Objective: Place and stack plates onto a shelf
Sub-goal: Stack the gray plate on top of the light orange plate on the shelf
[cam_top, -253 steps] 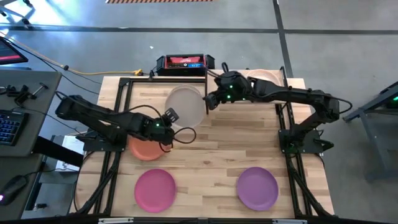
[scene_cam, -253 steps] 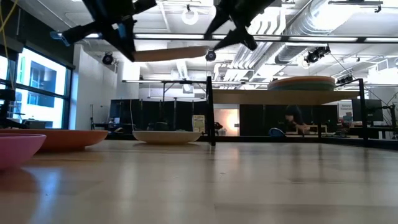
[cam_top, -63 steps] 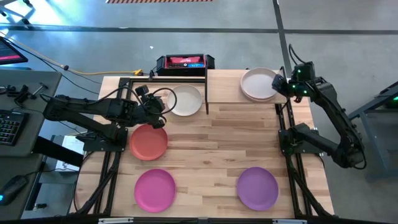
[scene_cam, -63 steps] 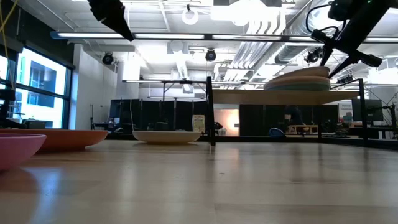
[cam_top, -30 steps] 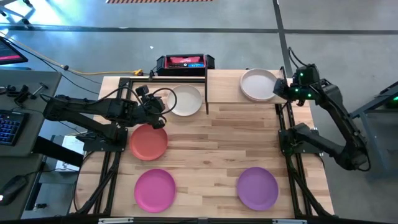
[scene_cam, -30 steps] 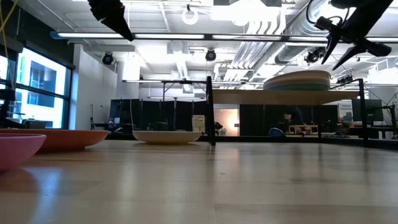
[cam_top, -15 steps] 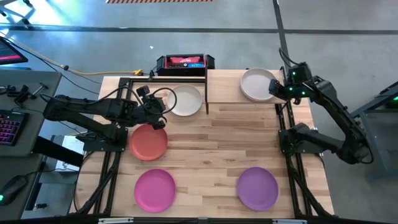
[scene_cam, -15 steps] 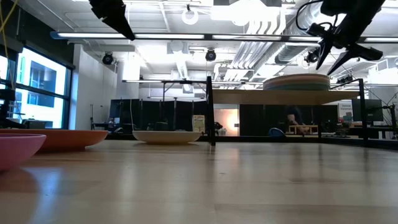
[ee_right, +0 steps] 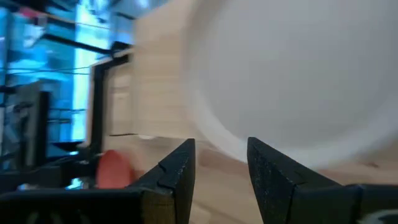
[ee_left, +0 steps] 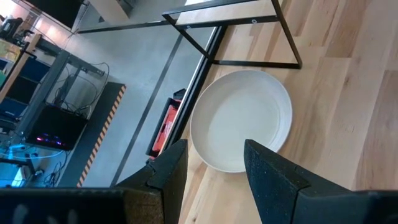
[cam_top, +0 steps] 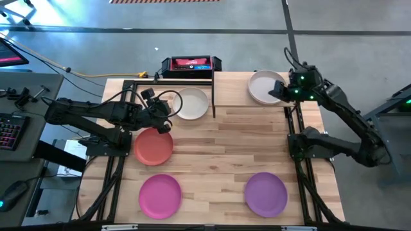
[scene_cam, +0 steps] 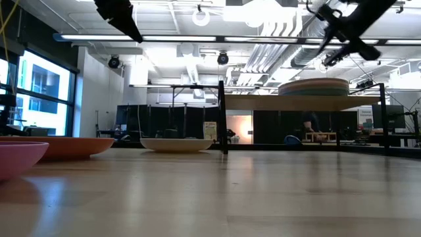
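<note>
High view: right gripper has shifted inward over the plate stack.

matte plates, light-wood shelf on black metal posts

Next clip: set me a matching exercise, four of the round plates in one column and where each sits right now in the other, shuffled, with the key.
Things
1. round white plate
2. round coral red plate
3. round magenta plate
4. round purple plate

Places
A. near edge of the tabletop, on the right arm's side
B. near edge of the tabletop, on the left arm's side
C. far end of the tabletop, just left of the small light-wood shelf
D. between the white and magenta plates, below the left gripper

Pairs: 1-C, 2-D, 3-B, 4-A
</note>
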